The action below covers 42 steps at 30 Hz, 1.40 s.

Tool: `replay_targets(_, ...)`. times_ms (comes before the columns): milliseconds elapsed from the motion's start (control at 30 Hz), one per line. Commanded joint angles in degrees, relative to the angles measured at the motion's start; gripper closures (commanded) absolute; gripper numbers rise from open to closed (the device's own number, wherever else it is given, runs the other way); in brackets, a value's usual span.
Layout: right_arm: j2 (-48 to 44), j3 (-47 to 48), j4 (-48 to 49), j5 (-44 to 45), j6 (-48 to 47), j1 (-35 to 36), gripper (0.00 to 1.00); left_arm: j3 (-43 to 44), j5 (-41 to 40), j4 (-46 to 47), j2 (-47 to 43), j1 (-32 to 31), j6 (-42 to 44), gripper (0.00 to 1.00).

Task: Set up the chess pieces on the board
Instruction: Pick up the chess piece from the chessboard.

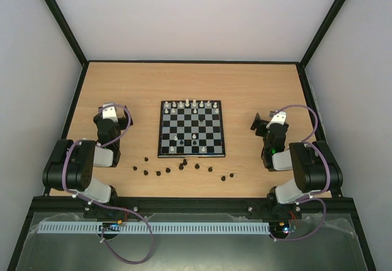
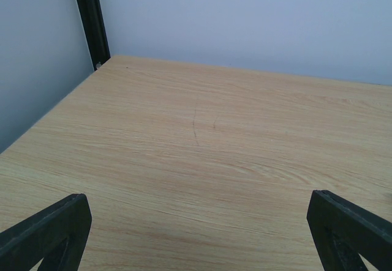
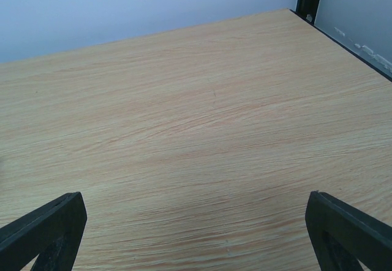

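The board (image 1: 191, 129) lies in the middle of the table (image 1: 257, 81), with white chess pieces (image 1: 190, 104) lined along its far row and a few further in. Black pieces (image 1: 177, 168) are scattered on the wood just off its near edge. Both arms sit folded well to either side of it, and the left gripper (image 2: 196, 213) and right gripper (image 3: 196, 213) each hang low over bare wood, fingers spread wide and holding nothing.
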Motion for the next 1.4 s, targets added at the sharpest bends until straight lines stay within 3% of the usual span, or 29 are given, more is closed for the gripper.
replay_targets(0, 0.1, 0.8, 0.3, 0.1, 0.0, -0.3, 0.02, -0.4, 0.6, 3.2, -0.2, -0.1, 0.5, 0.01)
replay_targets(100, -0.2, 0.5, 0.8, 0.1, -0.1, -0.2, 0.01, 0.1, -2.7, 0.5, -2.7, -1.3, 0.8, 0.00)
replay_targets(167, -3.5, 2.1, -4.0, -0.7, -0.8, -0.1, 0.01, 0.8, -6.2, -4.8, -7.1, -2.7, 0.4, 0.01)
replay_targets(267, -12.5, 7.3, -19.1, -0.4, 1.0, 0.1, 0.01, 2.7, -6.1, -15.6, -15.8, -2.9, -2.7, 0.01)
replay_targets(400, -21.2, 17.1, -37.0, -3.3, 10.8, 0.1, 0.01, 5.0, -1.9, -27.0, -28.1, -3.8, -7.3, 0.00)
replay_targets(533, -26.8, 26.9, -50.1, -8.8, 20.7, 0.1, 0.02, 8.9, -0.6, -32.0, -36.4, -7.4, -12.5, 0.00)
replay_targets(600, -27.8, 31.9, -54.9, -13.9, 25.0, 0.1, 0.01, 12.9, 0.4, -34.2, -36.5, -9.0, -15.3, 0.01)
replay_targets(733, -27.6, 38.9, -59.0, -26.3, 26.2, 0.1, 0.02, 26.4, 2.2, -47.9, -32.0, -10.9, -22.3, 0.01)
replay_targets(867, -25.9, 44.3, -69.9, -20.6, 34.3, 0.0, 0.01, 37.8, 11.0, -57.8, -25.7, -12.7, -23.5, 0.00)
replay_targets(933, -24.8, 46.4, -71.6, -24.1, 33.6, 0.0, 0.01, 40.8, 14.1, -61.2, -24.1, -13.8, -23.5, 0.00)
replay_targets(1133, -20.1, 47.8, -73.1, -38.0, 31.3, 0.5, 0.01, 40.7, 21.5, -66.8, -25.2, -14.3, -24.0, 0.01)
replay_targets(1367, -21.3, 45.2, -77.8, -30.4, 25.3, 6.8, 0.02, 34.2, 31.1, -65.7, -27.7, -11.3, -28.9, 0.01)
